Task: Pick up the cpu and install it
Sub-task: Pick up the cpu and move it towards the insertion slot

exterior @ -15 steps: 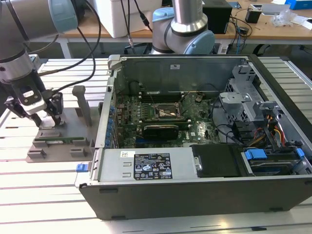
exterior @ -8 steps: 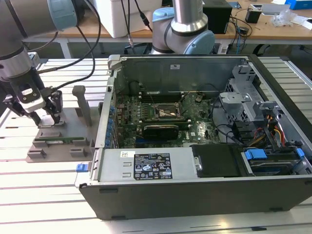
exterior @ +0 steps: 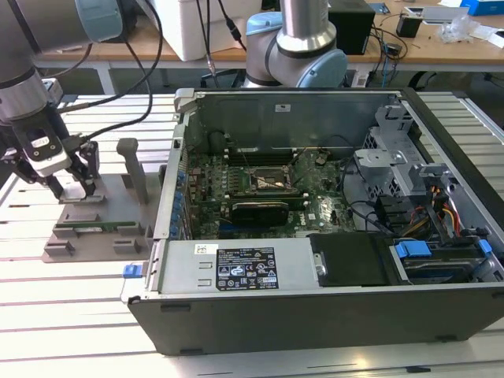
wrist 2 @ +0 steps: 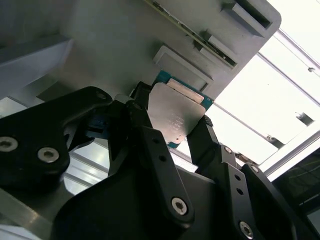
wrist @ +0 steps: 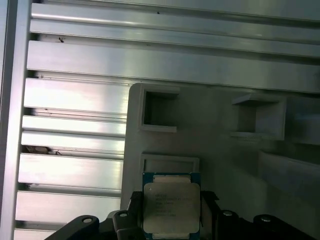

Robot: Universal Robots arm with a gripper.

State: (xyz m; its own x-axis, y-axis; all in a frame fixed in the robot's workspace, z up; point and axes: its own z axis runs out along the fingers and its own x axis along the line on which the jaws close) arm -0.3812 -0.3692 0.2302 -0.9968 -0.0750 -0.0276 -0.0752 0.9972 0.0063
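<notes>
Fingers (wrist 2: 144,122) of gripper (exterior: 72,179) pinching cpu (wrist: 171,207), lid up, flat over tray (wrist: 215,145)

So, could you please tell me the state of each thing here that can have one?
gripper: shut on the cpu, low over the grey tray.
cpu: clamped at two opposite edges, metal top showing; lifted or not, cannot tell.
memory stick: lying in its slot of the tray.
computer case: open, side panel off, motherboard exposed.
socket frame: open or closed, cannot tell.
</notes>
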